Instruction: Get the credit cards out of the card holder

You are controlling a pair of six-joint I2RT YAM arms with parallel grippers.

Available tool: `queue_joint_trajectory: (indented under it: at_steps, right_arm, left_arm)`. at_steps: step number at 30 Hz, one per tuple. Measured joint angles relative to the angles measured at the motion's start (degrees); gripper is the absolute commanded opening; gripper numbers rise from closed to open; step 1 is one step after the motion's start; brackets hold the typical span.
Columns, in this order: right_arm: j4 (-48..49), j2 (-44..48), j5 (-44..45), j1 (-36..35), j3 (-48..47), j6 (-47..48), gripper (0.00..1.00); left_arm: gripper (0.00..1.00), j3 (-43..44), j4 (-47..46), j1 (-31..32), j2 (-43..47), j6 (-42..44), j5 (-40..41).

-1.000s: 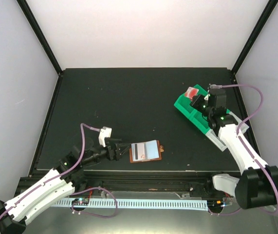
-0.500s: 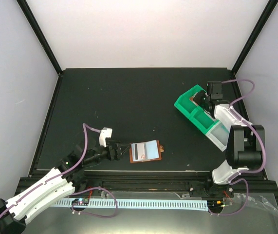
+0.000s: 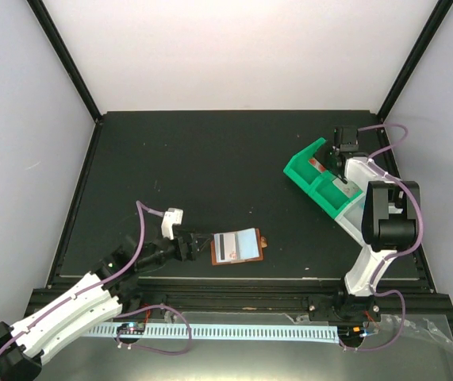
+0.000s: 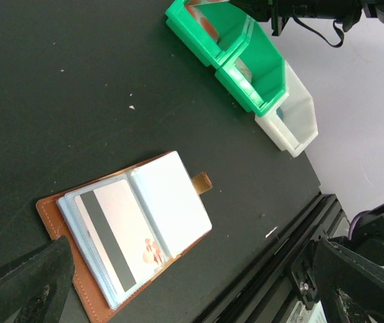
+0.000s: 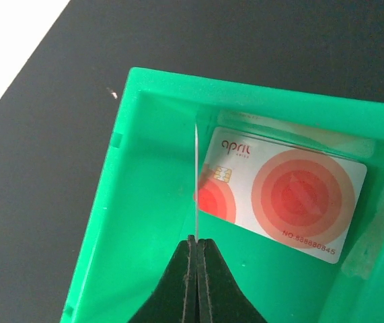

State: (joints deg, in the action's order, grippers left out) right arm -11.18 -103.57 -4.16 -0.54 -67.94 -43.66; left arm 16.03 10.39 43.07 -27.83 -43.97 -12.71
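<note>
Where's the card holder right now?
In the top view, the card holder lies open near the front edge of the table, just right of the left gripper, far from the green tray.

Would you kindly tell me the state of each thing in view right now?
Holder: open, lying flat, striped card tucked inside.
Left gripper: open, beside the holder.
Right gripper: shut on a thin card, held edge-on over the tray.
Red-circled card: lying flat in the tray, face up.
</note>
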Motion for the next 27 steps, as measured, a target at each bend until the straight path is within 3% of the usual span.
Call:
queue_joint_trajectory:
  at_steps: [11, 16, 27]
  right_arm:
    - [-1.38, -2.56, 0.04, 1.31, -2.03, 0.33, 0.13]
    - [-1.97, -2.54, 0.42, 1.31, -2.80, 0.66, 0.27]
    - [-5.31, 1.14, 1.01, 1.33, -3.17, 1.86, 0.39]
  left_arm:
    - [0.99, -0.37, -0.11, 0.00, -1.05, -0.07, 0.81]
    - [0.99, -0.46, 0.42, 0.00, -1.03, -0.15, 1.01]
    - [0.99, -1.77, 0.13, 0.00, 1.84, -0.11, 1.03]
